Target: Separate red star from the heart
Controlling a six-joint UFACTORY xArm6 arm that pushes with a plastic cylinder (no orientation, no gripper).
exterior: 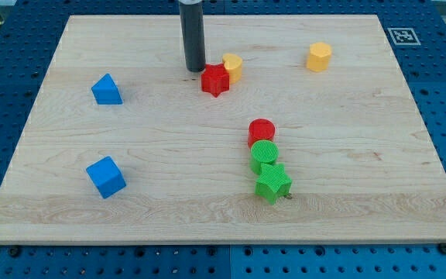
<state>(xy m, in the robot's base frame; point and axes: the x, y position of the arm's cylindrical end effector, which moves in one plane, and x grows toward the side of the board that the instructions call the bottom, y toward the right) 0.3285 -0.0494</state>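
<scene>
My tip (195, 69) stood on the board (68, 217), bare, holding nothing. The red star (215, 80) lay just right of it, touching the yellow heart (233, 66) beyond.

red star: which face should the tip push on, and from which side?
Judging by the layout, push the red star on its upper-left edge, clear of the yellow heart, driving it toward the view's bottom. My tip now sits at its upper left, so it is already at the side to push from.
</scene>
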